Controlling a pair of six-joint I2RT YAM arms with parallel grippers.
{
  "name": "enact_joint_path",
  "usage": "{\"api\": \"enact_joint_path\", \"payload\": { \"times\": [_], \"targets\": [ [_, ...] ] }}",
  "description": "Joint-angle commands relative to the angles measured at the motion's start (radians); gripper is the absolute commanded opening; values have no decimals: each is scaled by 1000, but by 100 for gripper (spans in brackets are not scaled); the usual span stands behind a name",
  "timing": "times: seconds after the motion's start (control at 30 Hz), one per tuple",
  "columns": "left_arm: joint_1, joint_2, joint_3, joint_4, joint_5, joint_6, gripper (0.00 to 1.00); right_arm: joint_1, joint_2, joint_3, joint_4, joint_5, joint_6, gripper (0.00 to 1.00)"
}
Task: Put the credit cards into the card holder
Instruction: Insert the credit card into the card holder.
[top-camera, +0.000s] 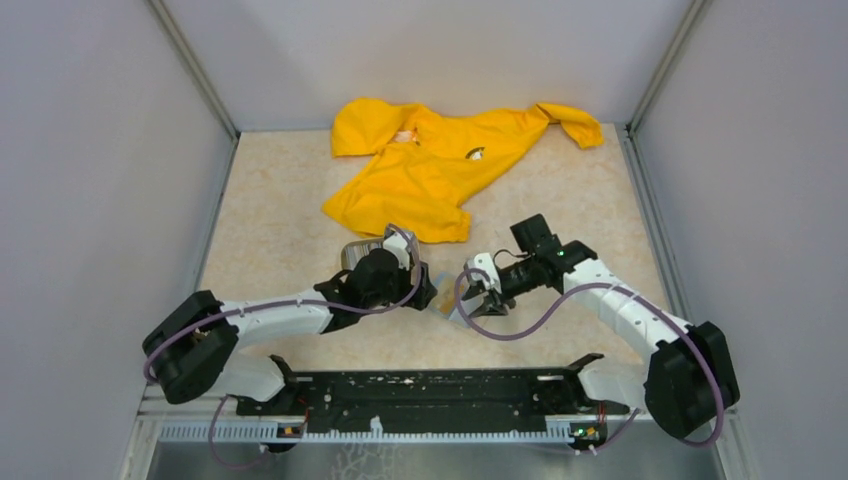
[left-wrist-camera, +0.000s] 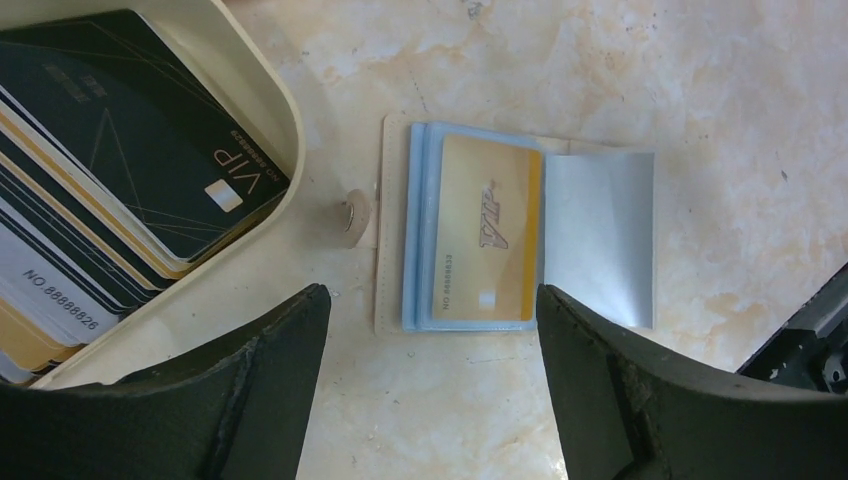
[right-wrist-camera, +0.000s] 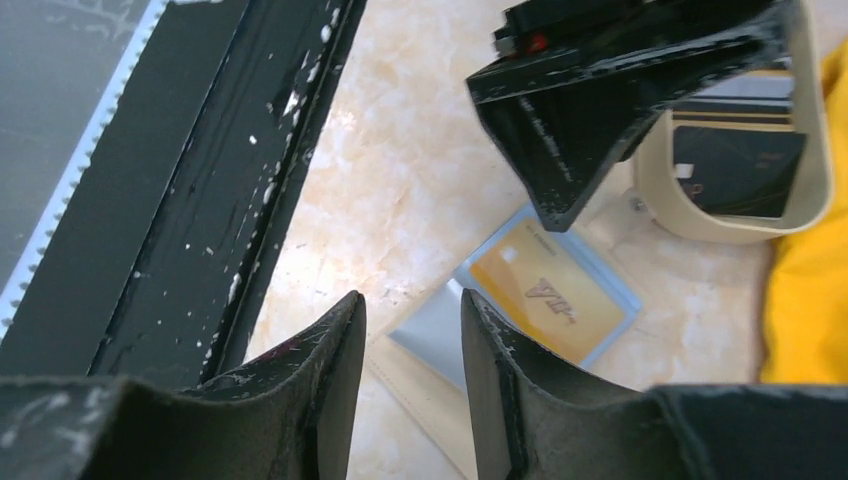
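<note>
The card holder (left-wrist-camera: 395, 225) lies open on the table, tan with bluish clear pockets. A gold card (left-wrist-camera: 487, 230) sits in its top pocket, and a pale grey leaf (left-wrist-camera: 600, 235) lies to the right. The other credit cards (left-wrist-camera: 110, 180), dark, gold and white, are stacked in a beige tray (left-wrist-camera: 275, 95). My left gripper (left-wrist-camera: 432, 292) is open and empty just above the holder's near edge. My right gripper (right-wrist-camera: 410, 300) is open a narrow gap and empty, above the holder's grey leaf (right-wrist-camera: 435, 335). In the top view the holder (top-camera: 441, 303) lies between both grippers.
A yellow garment (top-camera: 440, 160) lies at the back of the table and beside the tray (right-wrist-camera: 810, 300). The black base rail (right-wrist-camera: 200, 200) runs along the near edge. Grey walls close in both sides. The two grippers (top-camera: 415, 285) (top-camera: 482, 297) are close together.
</note>
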Motion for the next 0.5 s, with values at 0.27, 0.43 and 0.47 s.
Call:
{"api": "enact_joint_path", "payload": {
  "times": [0.27,0.43,0.47],
  "targets": [
    [18,133,5,38,173,-107,69,95,-56,-110,150,130,-22,30],
    [18,151,-11,65,245,-151,66,94,-63,-109,140,142,-33,30],
    [18,158,-16,81,269,-161,66,94,-65,-109,138,145,-33,29]
  ]
}}
